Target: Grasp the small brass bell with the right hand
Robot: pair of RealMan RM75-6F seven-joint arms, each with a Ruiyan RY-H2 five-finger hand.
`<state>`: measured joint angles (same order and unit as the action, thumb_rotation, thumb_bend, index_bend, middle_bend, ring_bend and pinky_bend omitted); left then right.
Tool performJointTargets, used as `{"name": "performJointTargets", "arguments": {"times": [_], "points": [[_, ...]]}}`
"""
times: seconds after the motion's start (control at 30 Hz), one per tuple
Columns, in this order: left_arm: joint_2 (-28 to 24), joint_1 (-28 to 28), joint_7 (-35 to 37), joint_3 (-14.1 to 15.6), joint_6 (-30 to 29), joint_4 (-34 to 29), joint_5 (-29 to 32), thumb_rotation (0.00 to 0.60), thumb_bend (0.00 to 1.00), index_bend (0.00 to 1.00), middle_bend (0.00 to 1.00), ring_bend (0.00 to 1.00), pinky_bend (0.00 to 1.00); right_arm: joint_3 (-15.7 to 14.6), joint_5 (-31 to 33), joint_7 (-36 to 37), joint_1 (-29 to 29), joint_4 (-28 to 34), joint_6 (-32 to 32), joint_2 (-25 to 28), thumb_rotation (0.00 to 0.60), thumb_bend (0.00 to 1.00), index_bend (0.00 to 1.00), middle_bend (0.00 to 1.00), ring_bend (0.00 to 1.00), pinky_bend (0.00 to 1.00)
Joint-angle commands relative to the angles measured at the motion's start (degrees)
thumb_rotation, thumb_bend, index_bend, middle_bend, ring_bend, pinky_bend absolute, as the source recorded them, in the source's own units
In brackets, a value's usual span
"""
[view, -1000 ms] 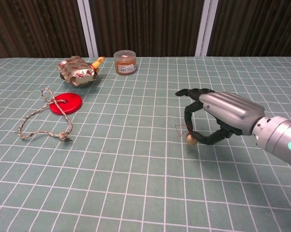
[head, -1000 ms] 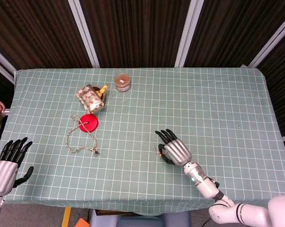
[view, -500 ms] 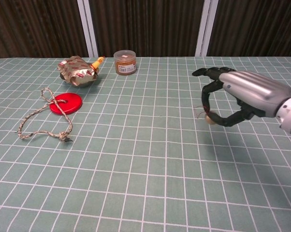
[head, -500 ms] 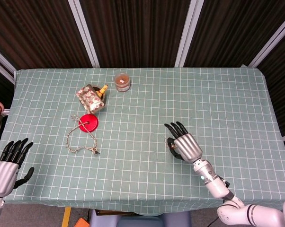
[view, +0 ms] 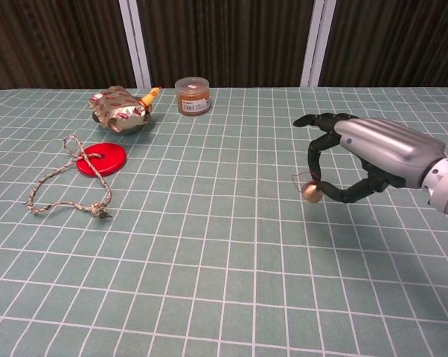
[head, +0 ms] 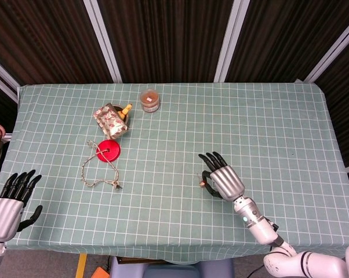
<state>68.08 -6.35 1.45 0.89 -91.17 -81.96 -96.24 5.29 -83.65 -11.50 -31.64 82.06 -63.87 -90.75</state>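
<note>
Fingertips of the right robot hand are closed in a pinch on the small round brass bell, which is held clear above the green checked cloth of the bench. The left robot hand is seen with fingers spread, holding nothing, at the bench's near left edge.
</note>
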Motion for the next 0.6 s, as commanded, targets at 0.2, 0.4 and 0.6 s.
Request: {"name": "performJointTargets", "arguments": {"times": [0.2, 0.4, 0.6], "points": [[0.1, -0.3, 0.2, 0.0, 0.8, 0.3, 0.2, 0.6, 0.39, 0.0, 0.0, 0.0, 0.0, -0.7, 0.4, 0.4, -0.2, -2.7, 0.9, -1.7, 0.6, 0.54, 0.73, 0.16, 0.0, 0.0], [0.2, -0.3, 0.2, 0.1, 0.6, 0.5, 0.0, 0.6, 0.39, 0.0, 0.0, 0.0, 0.0, -1.2, 0.8, 0.5, -0.7, -5.2, 2.6, -3.7, 0.6, 0.54, 0.73, 0.16, 0.0, 0.0], [0.2, -0.3, 0.3, 0.1, 0.7, 0.7, -0.1, 0.6, 0.39, 0.0, 0.0, 0.0, 0.0, -1.7, 1.4, 0.6, -1.0, -7.2, 3.9, -5.4, 0.6, 0.54, 0.72, 0.16, 0.0, 0.0]]}}
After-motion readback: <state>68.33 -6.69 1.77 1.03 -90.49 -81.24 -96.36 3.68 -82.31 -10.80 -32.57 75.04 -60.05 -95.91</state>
